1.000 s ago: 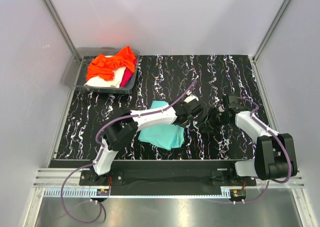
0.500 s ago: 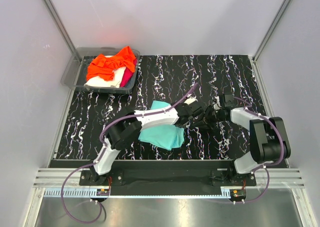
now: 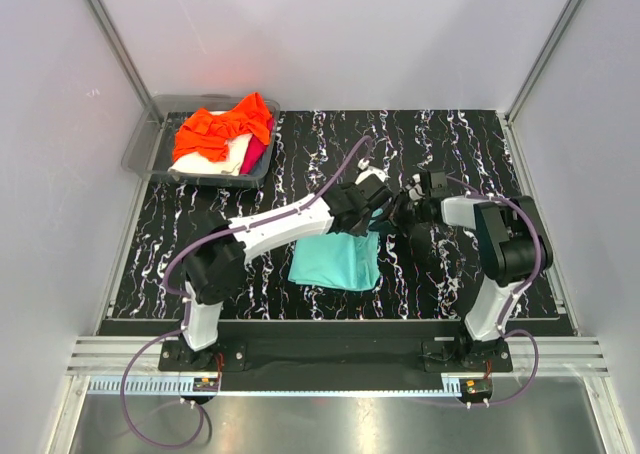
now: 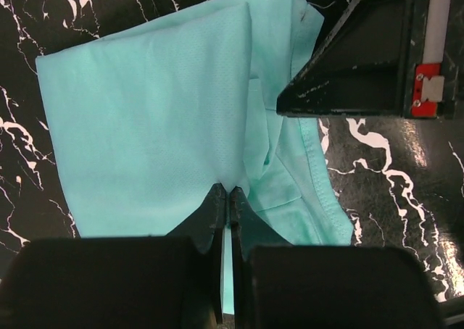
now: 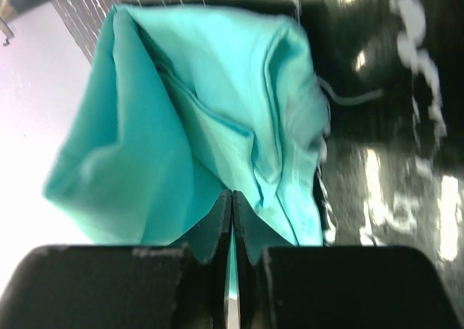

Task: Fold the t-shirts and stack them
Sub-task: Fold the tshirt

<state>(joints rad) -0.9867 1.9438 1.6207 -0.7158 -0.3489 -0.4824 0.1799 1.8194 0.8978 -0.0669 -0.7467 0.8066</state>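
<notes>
The turquoise t-shirt [image 3: 335,261] lies partly folded on the black marbled mat, its far right edge raised off the surface. My left gripper [image 3: 370,214] is shut on that edge; in the left wrist view the closed tips [image 4: 226,192] pinch a fold of the teal cloth [image 4: 145,111]. Right beside it, my right gripper [image 3: 397,212] is shut on the same edge, its tips [image 5: 232,194] biting bunched cloth [image 5: 181,111]. The right gripper's body [image 4: 377,53] shows close by in the left wrist view. Orange [image 3: 222,126], cream-white [image 3: 222,160] and magenta [image 3: 256,154] t-shirts lie heaped at the far left.
A grey plastic tray [image 3: 146,150] at the far left corner of the mat holds the heaped shirts. The black mat [image 3: 470,154] with white veins covers the table. White walls with metal posts close in the left, right and back sides.
Both grippers closed on the teal shirt's right edge and drew together. My left gripper lifted that edge up and back, and the shirt shifted slightly right.
</notes>
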